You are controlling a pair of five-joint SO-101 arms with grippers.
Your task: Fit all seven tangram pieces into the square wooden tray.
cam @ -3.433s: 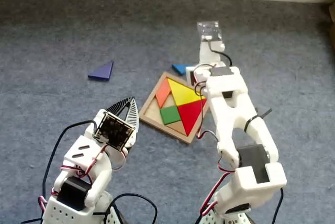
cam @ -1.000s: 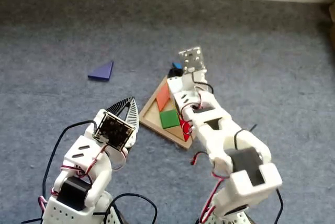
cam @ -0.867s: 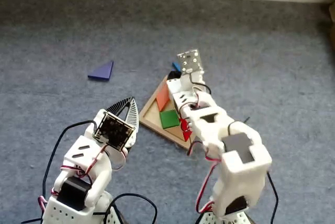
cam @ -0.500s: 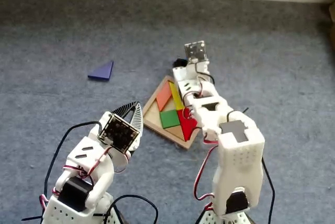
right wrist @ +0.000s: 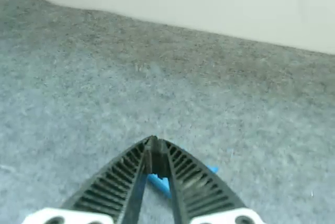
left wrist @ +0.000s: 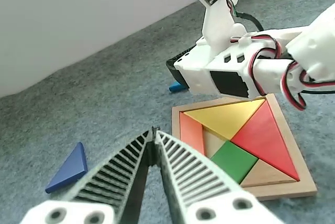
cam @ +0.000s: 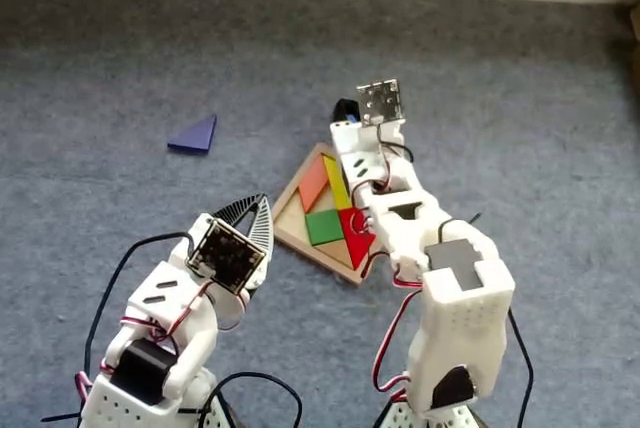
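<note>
From my station I see the square wooden tray (cam: 308,254) lying cornerwise on the grey carpeted worktop (cam: 120,58), between the two arms. It holds a yellow triangle (left wrist: 230,119), a red triangle (left wrist: 267,140), a green square (left wrist: 234,160) and an orange parallelogram (left wrist: 191,132), with a plain wooden triangle on one side of the green square and bare tray showing on the other. A dark blue triangle (cam: 195,135) lies flat on the carpet, well apart from the tray on the left arm's side. The left gripper (left wrist: 153,132) hangs above the carpet just short of the tray, its fingers pressed together with nothing between them. The right gripper (right wrist: 152,141) is past the tray's far corner, fingers together at the tips, pointing nearly level over the carpet. A light blue piece (right wrist: 162,183) lies right beneath them; I cannot tell whether they touch it.
</note>
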